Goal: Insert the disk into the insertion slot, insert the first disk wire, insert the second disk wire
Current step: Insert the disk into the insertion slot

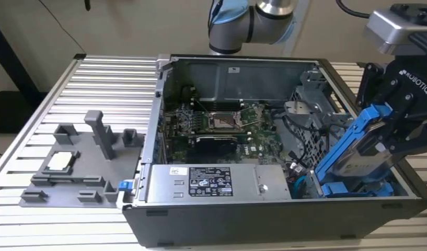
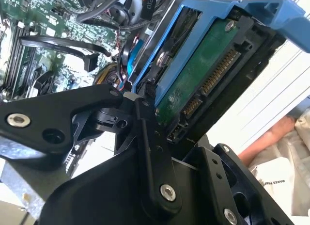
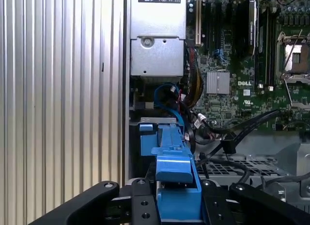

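at the exterior view's right, the claw (image 1: 389,137) is clamped on the disk (image 1: 349,157); the disk hangs tilted, its lower end inside the open computer case (image 1: 199,225), near the insertion slot (image 1: 356,189) in the case's lower-right corner; in the second wrist view the green circuit board (image 2: 203,74) faces the camera; the case sits on a ribbed metal surface (image 1: 60,225).

Silver-grey arm (image 1: 250,26) with pale blue joint caps; black jaws (silver screws, white lettering).
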You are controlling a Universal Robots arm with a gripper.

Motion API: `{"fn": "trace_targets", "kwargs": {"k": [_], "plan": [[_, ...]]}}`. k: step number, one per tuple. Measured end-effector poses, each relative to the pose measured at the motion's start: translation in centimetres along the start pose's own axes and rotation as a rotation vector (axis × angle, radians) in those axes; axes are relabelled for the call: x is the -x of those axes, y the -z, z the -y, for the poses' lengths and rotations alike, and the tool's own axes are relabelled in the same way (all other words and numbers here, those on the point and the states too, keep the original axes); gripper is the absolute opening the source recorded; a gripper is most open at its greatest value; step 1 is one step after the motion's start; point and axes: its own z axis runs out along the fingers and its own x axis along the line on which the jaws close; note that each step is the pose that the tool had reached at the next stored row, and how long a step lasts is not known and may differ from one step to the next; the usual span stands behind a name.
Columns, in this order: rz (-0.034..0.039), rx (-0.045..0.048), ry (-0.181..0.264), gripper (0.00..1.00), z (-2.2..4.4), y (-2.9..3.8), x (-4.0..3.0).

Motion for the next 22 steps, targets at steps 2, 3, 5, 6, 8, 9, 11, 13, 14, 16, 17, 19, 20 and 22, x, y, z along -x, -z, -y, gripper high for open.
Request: {"fn": "trace_targets", "kwargs": {"k": [2, 3, 5, 6, 8, 9, 11, 13, 14, 16, 17, 19, 20, 22], "plan": [[0.0013, 0.0, 0.0, 0.33, 0.03, -0.35, 0.0], [0.0018, -0.0001, 0.0, 0.33, 0.03, -0.52, 0.0], [0.0023, -0.0001, 0.0, 0.33, 0.06, -0.89, -0.01], [0.0025, 0.0, 0.0, 0.33, 0.07, -1.08, -0.01], [0.0025, 0.0, 0.0, 0.33, 0.08, -1.44, -0.02], [0.0025, 0.0, 0.0, 0.33, 0.09, -1.62, -0.02], [0.0026, 0.0, 0.0, 0.33, 0.11, -1.98, -0.02], [0.0024, 0.0, 0.0, 0.33, 0.12, -2.34, -0.03], [0.0024, 0.0, 0.0, 0.33, 0.13, -2.53, -0.03], [0.0025, 0.0, 0.0, 0.33, 0.14, -2.9, -0.03], [0.0025, 0.0, 0.0, 0.33, 0.15, -3.08, -0.03], [0.0025, 0.0, 0.0, 0.33, 0.16, -3.44, -0.04], [0.0025, 0.0, 0.0, 0.33, 0.17, -3.62, -0.04], [0.0024, 0.0, 0.0, 0.33, 0.19, -3.97, -0.04]]}}
